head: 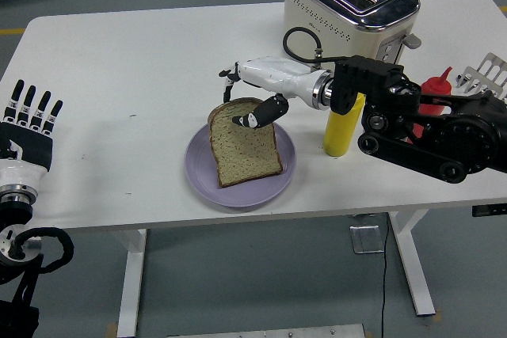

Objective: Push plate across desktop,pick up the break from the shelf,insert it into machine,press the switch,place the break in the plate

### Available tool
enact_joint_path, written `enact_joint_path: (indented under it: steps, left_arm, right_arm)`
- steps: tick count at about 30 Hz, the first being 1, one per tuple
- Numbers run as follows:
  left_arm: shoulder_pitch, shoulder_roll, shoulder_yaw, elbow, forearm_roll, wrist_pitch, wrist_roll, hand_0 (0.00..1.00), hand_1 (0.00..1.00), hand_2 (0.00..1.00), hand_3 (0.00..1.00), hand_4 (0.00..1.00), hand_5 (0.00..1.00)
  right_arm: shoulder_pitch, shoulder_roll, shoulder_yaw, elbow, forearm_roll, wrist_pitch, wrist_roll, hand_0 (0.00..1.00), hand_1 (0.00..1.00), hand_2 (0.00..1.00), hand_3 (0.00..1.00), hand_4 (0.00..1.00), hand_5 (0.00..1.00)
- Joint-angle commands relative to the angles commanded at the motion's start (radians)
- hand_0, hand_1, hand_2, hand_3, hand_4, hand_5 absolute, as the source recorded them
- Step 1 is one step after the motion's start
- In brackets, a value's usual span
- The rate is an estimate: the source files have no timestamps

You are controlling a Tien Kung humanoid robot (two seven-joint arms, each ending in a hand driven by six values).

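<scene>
A slice of bread (245, 148) lies flat on the purple plate (203, 173) near the table's front edge, its crust end pointing to the back left. My right hand (238, 99) hovers over the slice's far end. Its fingers (228, 75) are lifted clear of the bread, while the dark thumb (252, 118) stays just above the crust, so the hand is open. The cream toaster (348, 9) stands at the back right, both slots empty. My left hand (30, 112) rests open at the picture's left edge.
A yellow bottle (341, 128) stands right of the plate, partly behind my right forearm. A red squeeze bottle (436, 89) and a wire rack (485, 77) are at the far right. A cable loops from the wrist toward the toaster.
</scene>
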Motion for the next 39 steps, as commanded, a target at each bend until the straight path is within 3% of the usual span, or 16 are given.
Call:
enact_joint_path:
  steps: [11,21,25,26,31,32,37,39]
  left_arm:
    - [0.000,0.000,0.000,-0.001,0.000,0.000,0.000,0.841,0.885,0.963,0.876,0.669,0.998]
    - [0.003,0.000,-0.002,-0.001,-0.001,0.000,-0.001,0.841,0.885,0.963,0.875,0.670,0.998]
    - [0.003,0.001,-0.002,-0.001,-0.001,0.000,-0.001,0.841,0.885,0.963,0.875,0.670,0.998]
    - [0.004,0.001,-0.002,-0.001,-0.001,0.000,-0.001,0.841,0.885,0.962,0.875,0.670,0.998]
    - [0.005,0.001,-0.003,-0.001,-0.001,0.000,-0.001,0.841,0.885,0.962,0.875,0.670,0.998]
    - [0.005,0.001,-0.003,-0.002,-0.001,0.000,-0.001,0.841,0.884,0.962,0.874,0.670,0.998]
    - [0.007,0.000,-0.004,-0.002,-0.002,0.000,0.000,0.841,0.884,0.962,0.874,0.670,0.998]
    - [0.009,0.001,-0.006,-0.003,-0.002,0.000,0.001,0.840,0.881,0.962,0.874,0.670,0.998]
  right_arm:
    - [0.000,-0.013,0.106,0.023,-0.015,-0.038,0.011,0.844,0.868,0.953,0.998,0.771,0.303]
    - [-0.002,-0.035,0.271,0.090,0.023,-0.066,0.022,0.844,0.857,0.933,0.977,0.757,0.300]
    - [-0.013,-0.040,0.351,0.102,0.104,-0.082,0.033,0.844,0.857,0.933,0.977,0.757,0.300]
    - [-0.017,-0.041,0.372,0.103,0.133,-0.086,0.038,0.834,0.825,0.882,0.915,0.658,0.323]
    - [-0.038,-0.048,0.469,0.095,0.299,-0.099,0.056,0.834,0.825,0.882,0.915,0.658,0.323]
    - [-0.042,-0.050,0.489,0.092,0.329,-0.102,0.058,0.803,0.782,0.798,0.837,0.511,0.358]
    - [-0.077,-0.062,0.587,0.063,0.512,-0.121,0.045,0.803,0.782,0.798,0.837,0.511,0.358]
    - [-0.103,-0.075,0.631,0.051,0.588,-0.123,0.030,0.781,0.763,0.769,0.786,0.454,0.408]
